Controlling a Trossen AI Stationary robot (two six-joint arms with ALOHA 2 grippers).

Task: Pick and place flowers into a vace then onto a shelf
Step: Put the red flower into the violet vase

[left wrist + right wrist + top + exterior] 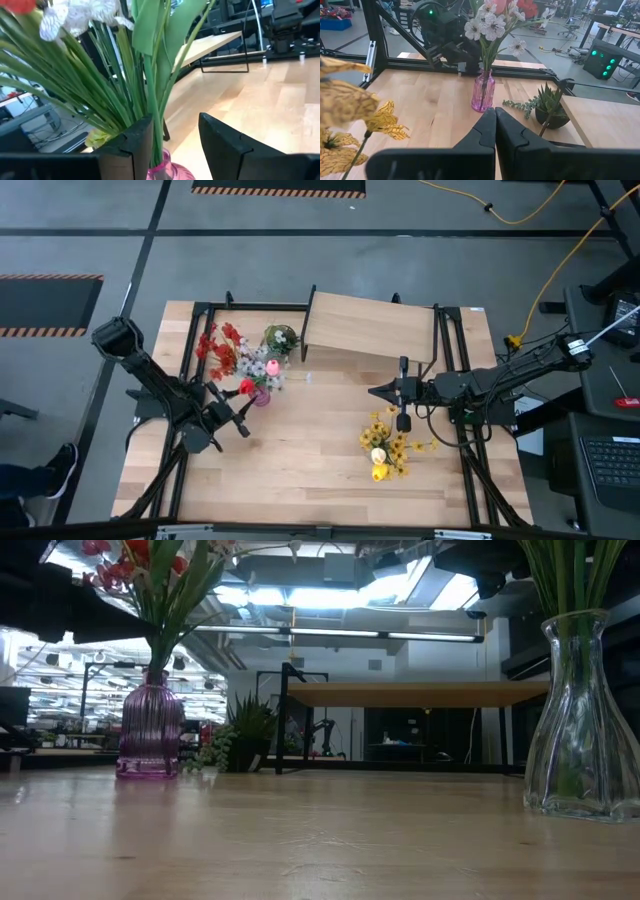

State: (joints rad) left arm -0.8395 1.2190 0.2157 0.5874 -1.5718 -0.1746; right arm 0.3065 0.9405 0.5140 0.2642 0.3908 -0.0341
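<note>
Crowded back-left corner here: a small potted succulent [549, 106] sits just beside the pink vase [483, 91], a trailing leafy sprig [517, 104] lying on the wood between them. The shelf [368, 330] stands at the back of the table [300, 470], its black legs framing the middle, board bare on top. From table height a clear glass vase [584, 720] looms close at one side, green stems inside it; the high view shows yellow flowers [388, 448] there, right of centre.

The pink vase holds the mixed bunch [240, 360]: red clusters, white blossoms, a pink bud, stems crammed through its neck. The left gripper [238, 420] is right at that vase, jaws spread, with the stems [125, 95] rising just in front of its fingers [132, 145] and nothing pinched. The right gripper [495, 131] hovers mid-table between shelf and yellow flowers, jaws pressed together, empty.
</note>
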